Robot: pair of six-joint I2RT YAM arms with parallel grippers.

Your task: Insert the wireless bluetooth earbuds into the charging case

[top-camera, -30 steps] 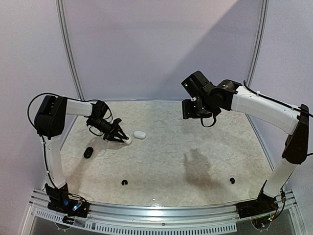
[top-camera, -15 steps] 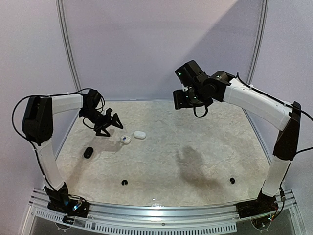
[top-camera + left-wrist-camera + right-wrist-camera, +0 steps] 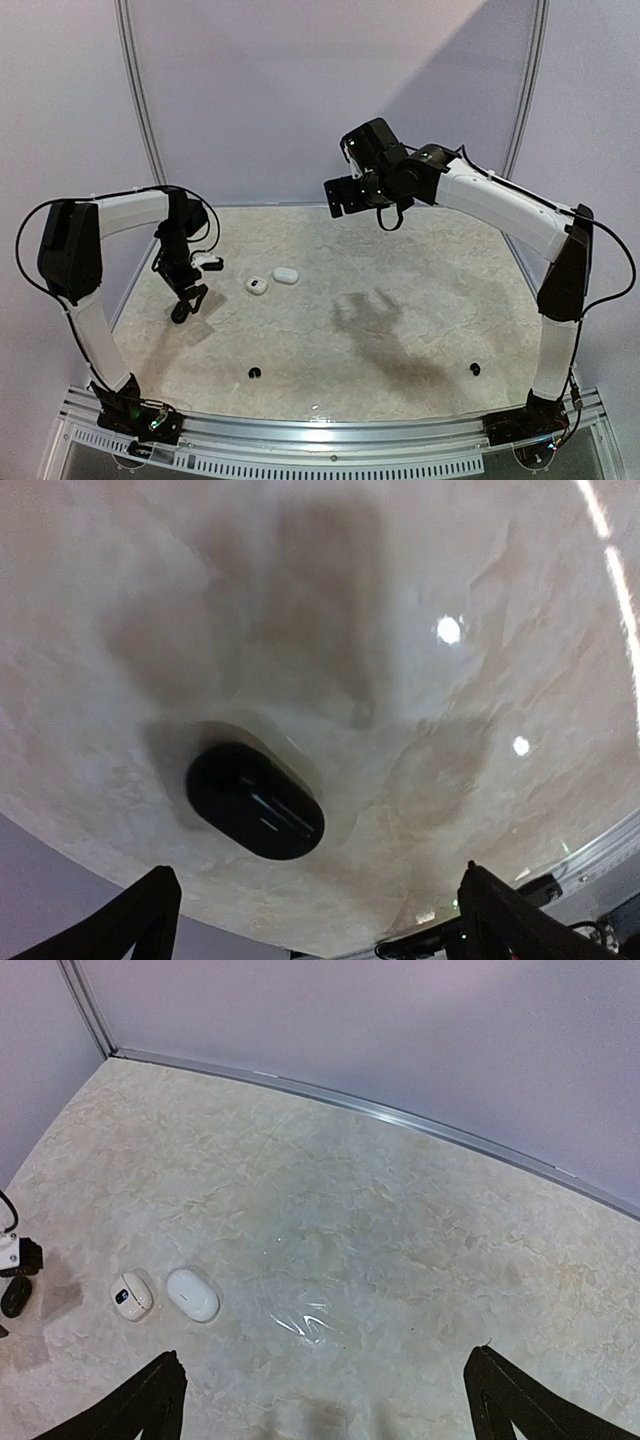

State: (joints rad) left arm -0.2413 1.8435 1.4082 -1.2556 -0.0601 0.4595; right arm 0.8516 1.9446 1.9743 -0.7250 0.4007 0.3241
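Presently: both pincers spread and empty; two black buds lie loose on the table (image 3: pixel 400 300).

Left gripper (image 3: pixel 186 300) points down with its fingers (image 3: pixel 140 920) wide apart, hanging over the black charging case (image 3: pixel 255 802) at the table's left side; contact cannot be told. Right gripper (image 3: pixel 343 196) is raised high over the far middle, fingertips (image 3: pixel 160 1395) apart, nothing between them. White charging case (image 3: pixel 192 1294) lies closed, just beside a smaller white piece (image 3: pixel 131 1296) with a dark mark; its identity is unclear. Black earbud (image 3: pixel 254 373) sits near the front, left of centre. Second black earbud (image 3: pixel 474 369) sits front right, well apart from it.
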